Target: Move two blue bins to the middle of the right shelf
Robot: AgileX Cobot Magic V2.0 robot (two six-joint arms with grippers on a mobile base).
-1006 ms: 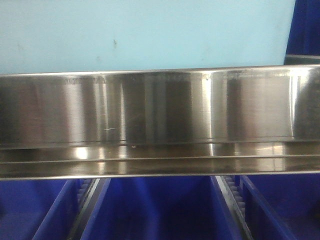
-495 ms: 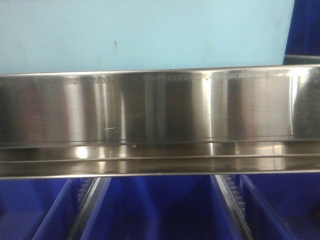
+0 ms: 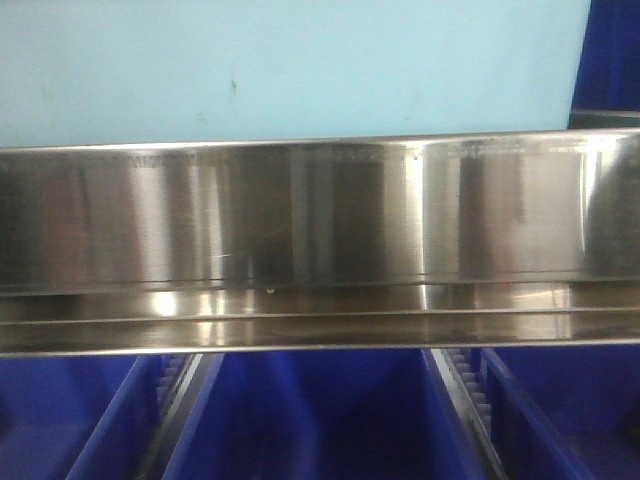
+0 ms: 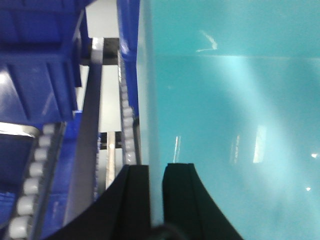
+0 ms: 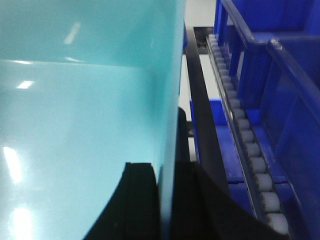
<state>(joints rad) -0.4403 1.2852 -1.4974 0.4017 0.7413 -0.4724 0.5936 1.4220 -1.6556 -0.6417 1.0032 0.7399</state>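
Observation:
A light blue bin (image 3: 300, 70) fills the top of the front view, above a steel shelf rail (image 3: 320, 215). My left gripper (image 4: 156, 167) is shut on the bin's left wall (image 4: 230, 100), with one black finger inside and one outside. On the opposite side, my right gripper (image 5: 164, 167) is shut on the bin's right wall (image 5: 80, 100) in the same way. The bin's floor and inside show in both wrist views. Dark blue bins (image 3: 320, 420) sit in a row under the rail.
Roller tracks run beside the held bin on the left (image 4: 127, 115) and on the right (image 5: 245, 135). More dark blue bins stand close by on the left (image 4: 35, 75) and right (image 5: 280, 80). Another dark blue bin (image 3: 612, 55) shows at the upper right.

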